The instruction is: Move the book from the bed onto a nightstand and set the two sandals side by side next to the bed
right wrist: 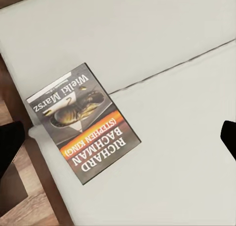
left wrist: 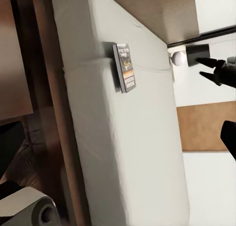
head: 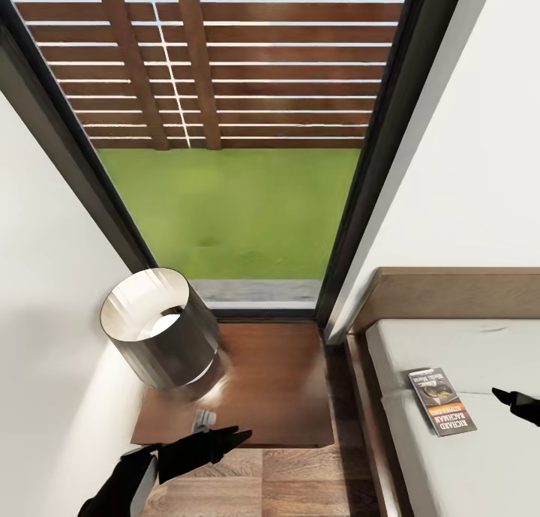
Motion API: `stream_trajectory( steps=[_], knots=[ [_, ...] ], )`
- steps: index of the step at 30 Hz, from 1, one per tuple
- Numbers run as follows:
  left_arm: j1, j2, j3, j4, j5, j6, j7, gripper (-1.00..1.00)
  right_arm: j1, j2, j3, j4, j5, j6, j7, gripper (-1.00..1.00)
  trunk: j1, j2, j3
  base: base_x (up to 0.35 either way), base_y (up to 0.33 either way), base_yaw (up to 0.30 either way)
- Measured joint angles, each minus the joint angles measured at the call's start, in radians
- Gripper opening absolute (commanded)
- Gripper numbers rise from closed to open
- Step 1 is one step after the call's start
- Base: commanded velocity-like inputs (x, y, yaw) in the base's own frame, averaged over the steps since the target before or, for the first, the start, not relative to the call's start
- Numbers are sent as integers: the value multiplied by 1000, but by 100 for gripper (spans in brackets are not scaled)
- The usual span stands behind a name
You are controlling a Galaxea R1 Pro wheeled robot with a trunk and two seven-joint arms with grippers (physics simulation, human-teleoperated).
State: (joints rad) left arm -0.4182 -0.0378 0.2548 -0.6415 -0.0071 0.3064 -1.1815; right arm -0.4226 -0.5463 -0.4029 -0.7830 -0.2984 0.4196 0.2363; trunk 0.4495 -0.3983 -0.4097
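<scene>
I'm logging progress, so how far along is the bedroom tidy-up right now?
Nothing looks done yet. The book lies flat on the bed near its edge. The right gripper hovers beside it, holding nothing. The nightstand carries a lamp and a small white object. Sandals remain.

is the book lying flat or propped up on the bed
Flat. The book lies closed, cover up, on the mattress near its edge, title fully readable in the right wrist view.

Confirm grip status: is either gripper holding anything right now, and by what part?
Nothing is held. The book lies flat on the bed, untouched. The right gripper hovers beside it, jaws open. The left gripper is empty near the nightstand.
</scene>
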Motion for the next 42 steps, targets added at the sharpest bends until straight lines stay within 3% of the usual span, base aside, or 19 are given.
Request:
stream_trajectory(
  steps=[2, 8, 14, 16, 18, 19, 20, 23, 30, 32, 34, 37, 42],
  knots=[
    [0, 0, 0, 0, 0, 0, 0, 100, 0, 19, -1, -2, 2, -16, -22, 100, 0, 0, 0, 0, 0, 0],
    [0, -2, 0, 1, 0, 1, 2, 100, 0, 60, 2, -40, 0, -126, -190, 100, 0, 0, 0, 0, 0, 0],
    [0, -2, 0, 1, 0, 1, 2, 100, 0, 84, -3, -43, -4, -138, -218, 100, 0, 0, 0, 0, 0, 0],
    [0, -3, 0, 1, 0, 1, 2, 100, -2, 86, -7, -44, -35, -137, -222, 100, 0, 0, 0, 0, 0, 0],
    [0, -3, 0, 1, 0, 1, 2, 100, -3, 87, -9, -44, -144, -136, -225, 100, 0, 0, 0, 0, 0, 0],
    [0, -3, 0, 1, 0, 1, 2, 100, -3, 88, -10, -44, -219, -134, -227, 100, 0, 0, 0, 0, 0, 0],
    [0, -3, 0, 1, 0, 1, 2, 100, -4, 89, -9, -44, -328, -125, -229, 100, 0, 0, 0, 0, 0, 0],
    [0, -3, 0, 1, 0, 1, 2, 100, -6, 89, -9, -45, -453, -105, -232, 100, 0, 0, 0, 0, 0, 0],
    [0, -3, 0, 1, 0, 0, 2, 100, -6, 88, -20, -47, -561, -94, -230, 100, 0, 0, 0, 0, 0, 0],
    [0, -3, 0, 1, 0, -1, 2, 100, -6, 88, -27, -46, -633, -92, -229, 100, 0, 0, 0, 0, 0, 0],
    [0, -3, 0, 1, 0, -1, 2, 100, -6, 88, -31, -43, -760, -88, -228, 100, 0, 0, 0, 0, 0, 0],
    [0, -3, 0, 1, 0, -1, 2, 100, -6, 87, -30, -40, -889, -72, -227, 100, 0, 0, 0, 0, 0, 0],
    [0, -3, 0, 1, 0, -1, 2, 100, -6, 88, -31, -20, -949, -66, -230, 100, 0, 0, 0, 0, 0, 0]
  ],
)
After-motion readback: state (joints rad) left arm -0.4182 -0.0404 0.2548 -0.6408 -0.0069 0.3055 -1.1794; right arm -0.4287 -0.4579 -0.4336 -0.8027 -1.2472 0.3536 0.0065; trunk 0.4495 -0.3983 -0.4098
